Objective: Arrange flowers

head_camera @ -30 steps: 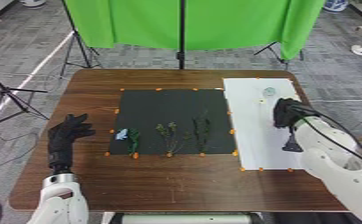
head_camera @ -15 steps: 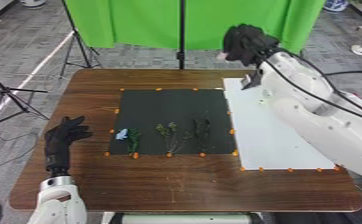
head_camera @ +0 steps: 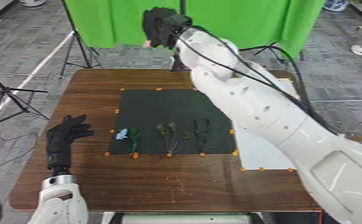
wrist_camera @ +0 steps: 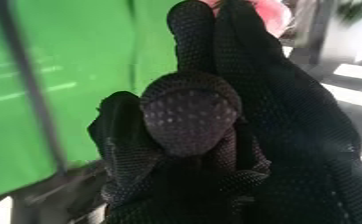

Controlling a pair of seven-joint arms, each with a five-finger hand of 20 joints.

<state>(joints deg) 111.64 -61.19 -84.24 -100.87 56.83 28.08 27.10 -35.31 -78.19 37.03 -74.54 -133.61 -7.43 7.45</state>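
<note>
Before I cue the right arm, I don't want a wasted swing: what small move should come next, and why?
I'd probably ease the right hand down toward the black mat, with the pink thing at its fingertips: in the head view it appears past the table's far edge, while green stems lie on the mat.
</note>
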